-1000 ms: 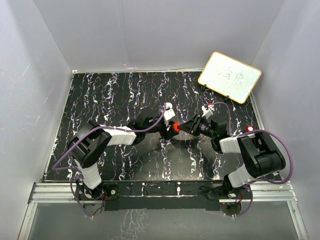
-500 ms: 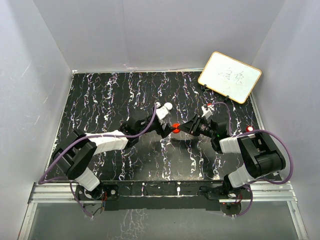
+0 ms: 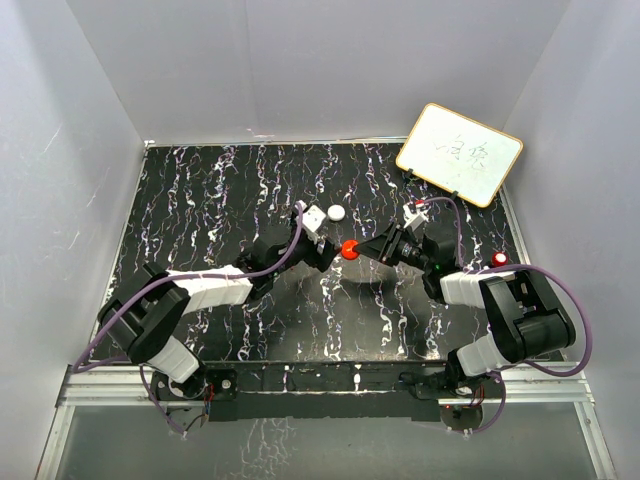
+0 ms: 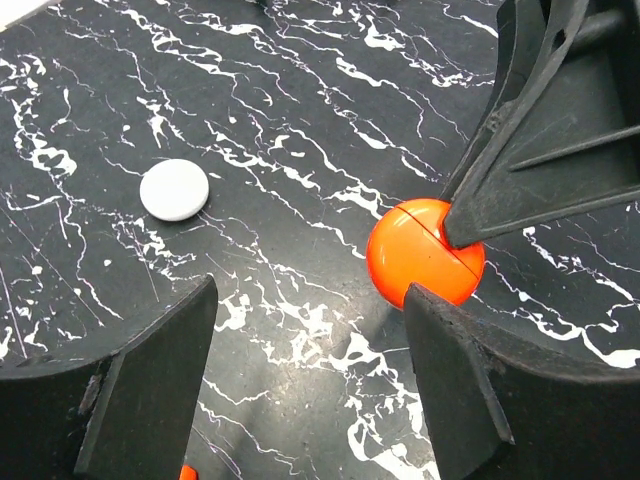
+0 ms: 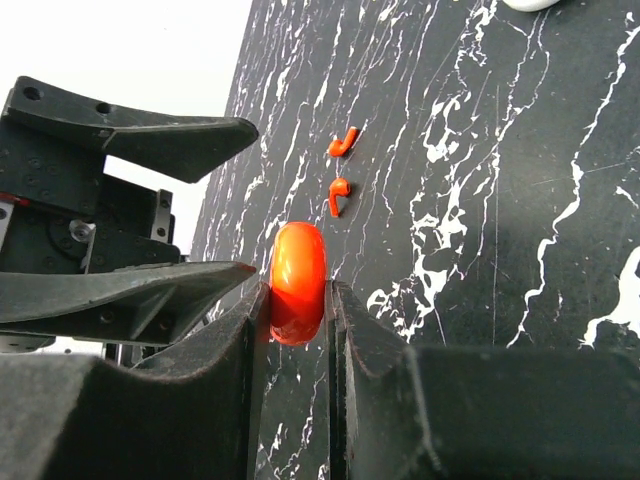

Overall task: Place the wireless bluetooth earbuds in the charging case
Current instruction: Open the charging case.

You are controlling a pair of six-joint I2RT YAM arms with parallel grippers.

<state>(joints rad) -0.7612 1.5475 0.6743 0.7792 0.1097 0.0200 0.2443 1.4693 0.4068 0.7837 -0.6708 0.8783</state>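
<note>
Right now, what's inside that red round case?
The red case is shut in the right gripper, so its inside is hidden. Two red earbuds lie outside it on the table.

Black, white-veined table (image 3: 200, 200) enclosed on three sides by plain pale walls (image 3: 300, 70). A wood-framed whiteboard (image 3: 460, 153) leans at its far right corner; a metal rail (image 3: 320, 385) lines the near edge.

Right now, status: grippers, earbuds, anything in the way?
Left gripper open, empty, next to the red case. Right gripper shut on the red case, lid looks closed. Two red earbuds loose on the table. White disc lies apart, not blocking.
</note>
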